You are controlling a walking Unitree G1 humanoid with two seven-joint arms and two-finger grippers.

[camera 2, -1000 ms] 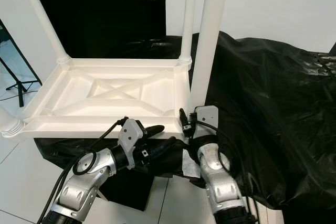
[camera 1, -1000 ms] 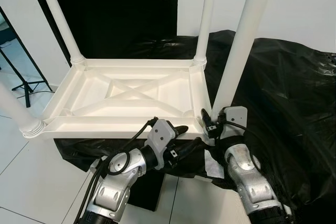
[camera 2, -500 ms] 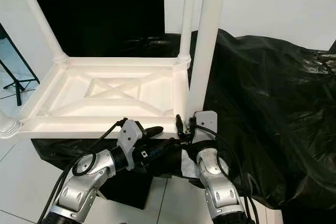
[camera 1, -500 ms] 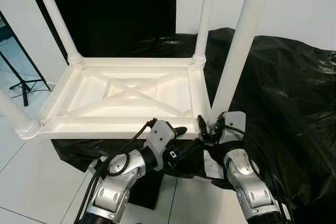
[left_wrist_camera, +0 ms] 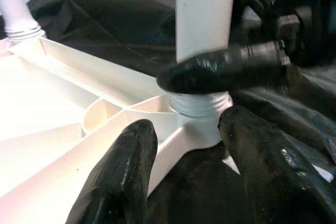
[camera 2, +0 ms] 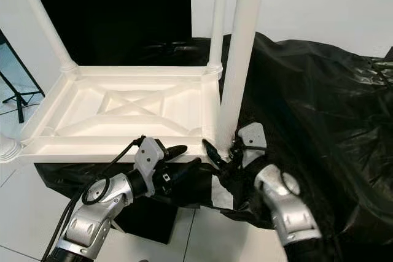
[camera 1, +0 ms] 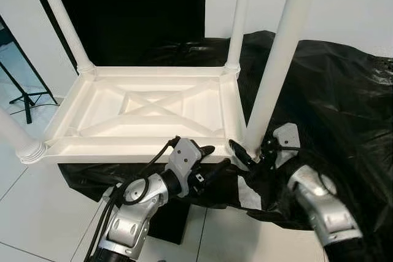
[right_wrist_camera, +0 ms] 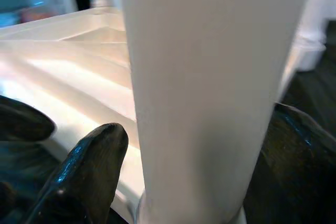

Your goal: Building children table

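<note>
Left eye view: the upright white leg [camera 1: 270, 72] is bracketed at its threaded base by the right pincer [camera 1: 249, 154], spread, not clamped; the left pincer [camera 1: 209, 159], parted and empty, is held just beside the upturned tabletop [camera 1: 147, 111] corner

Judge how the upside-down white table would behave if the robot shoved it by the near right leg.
The white table looks like thin ribbed plastic, so probably light and stiff. It rests on black plastic sheeting, so it would likely slide easily. The near right leg stands tall above the right gripper, so a high push may tip it.
</note>
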